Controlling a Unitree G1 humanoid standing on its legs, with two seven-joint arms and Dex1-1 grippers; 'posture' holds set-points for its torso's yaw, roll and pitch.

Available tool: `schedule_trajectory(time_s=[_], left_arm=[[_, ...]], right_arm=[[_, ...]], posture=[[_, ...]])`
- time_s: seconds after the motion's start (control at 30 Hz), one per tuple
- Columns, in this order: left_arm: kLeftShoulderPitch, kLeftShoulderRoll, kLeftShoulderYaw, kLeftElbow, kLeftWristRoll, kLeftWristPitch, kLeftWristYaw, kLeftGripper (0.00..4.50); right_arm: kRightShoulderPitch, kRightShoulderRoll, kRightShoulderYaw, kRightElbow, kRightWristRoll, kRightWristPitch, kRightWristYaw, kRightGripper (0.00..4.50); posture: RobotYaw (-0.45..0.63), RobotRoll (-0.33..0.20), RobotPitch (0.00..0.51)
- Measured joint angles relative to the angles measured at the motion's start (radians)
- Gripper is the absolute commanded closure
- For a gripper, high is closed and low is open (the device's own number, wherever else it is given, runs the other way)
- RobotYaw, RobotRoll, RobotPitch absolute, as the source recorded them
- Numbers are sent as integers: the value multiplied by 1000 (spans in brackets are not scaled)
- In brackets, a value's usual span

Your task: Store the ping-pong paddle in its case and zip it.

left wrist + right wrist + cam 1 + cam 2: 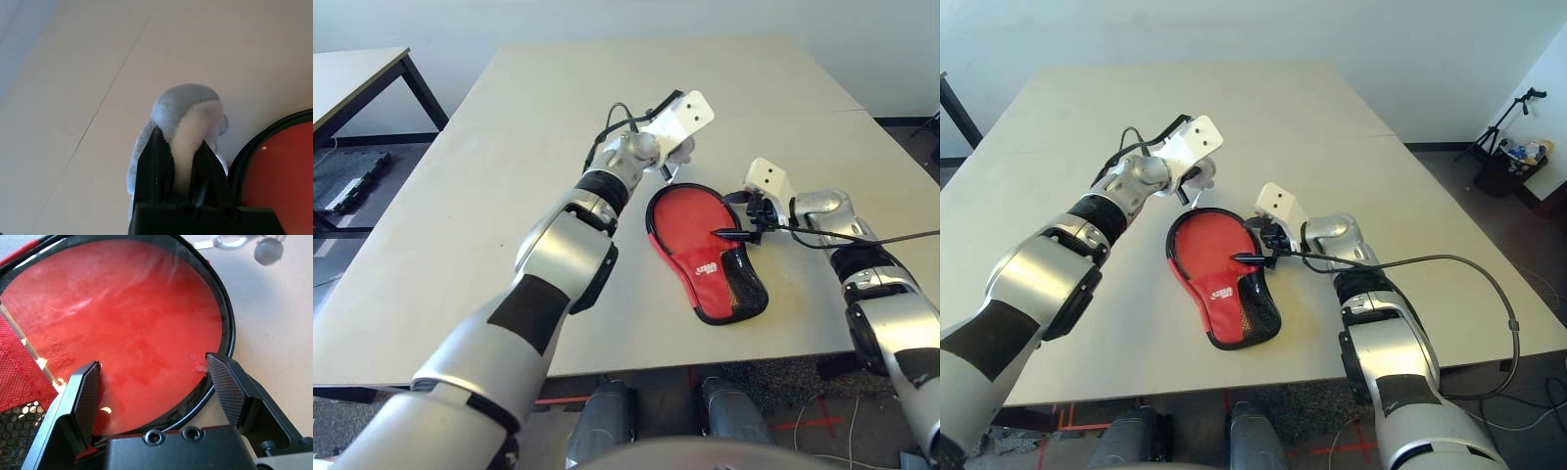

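So here's where I'm at with the paddle job. The ping-pong paddle [132, 318] is already sitting inside the case [707, 257], red rubber face up, with the case lying flat on the table [460, 196] between my two arms. The round end is covered by a clear window, so the head of the paddle shows through and the black zipper edging runs around it.

My left gripper [178, 161] is clamped tight on a soft grey-and-white fuzzy thing [188, 110], just beside the round end of the case. It looks like a small plush toy, but I honestly can't tell for sure whether it's attached to the case. My right gripper [154, 377] is spread wide, hovering low over the near rim of the paddle face, one finger either side, gripping nothing.

My read: the insertion part is done and zipping is what's left. Tips for doing that well:

- Use the right gripper to pin the case so it doesn't skate across the table when the left one pulls.
- Keep the clear window flat over the paddle face while hauling on the zipper, otherwise the teeth won't meet.
- Pull along the curve of the edging, not straight up, or the whole case lifts.
- Go slow around the round end; that's where fabric likes to snag.
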Motion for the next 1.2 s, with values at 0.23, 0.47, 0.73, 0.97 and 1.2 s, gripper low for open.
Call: schedule_trajectory(time_s=[0.23, 0.47, 0.73, 0.97, 1.2], left_arm=[[-1, -52, 7, 4, 20, -3, 10, 4341], [-2, -106, 26, 4, 18, -15, -3, 3611], [-51, -132, 81, -25, -24, -56, -44, 924], [-99, -115, 100, -28, -36, -64, -47, 34], [-125, -38, 118, -28, -44, -69, -46, 34]], right_arm=[[20, -3, -4, -28, 15, 19, -7, 0], [27, -2, -4, -40, 18, 28, -7, 0], [27, 16, -1, -41, 20, 29, -19, 0], [28, 19, -1, -40, 20, 29, -25, 0], [26, 23, 0, -34, 20, 28, -26, 0]], posture=[[-92, 0, 41], [-94, 0, 40], [-87, 0, 43], [-77, 0, 45], [-69, 0, 45]])
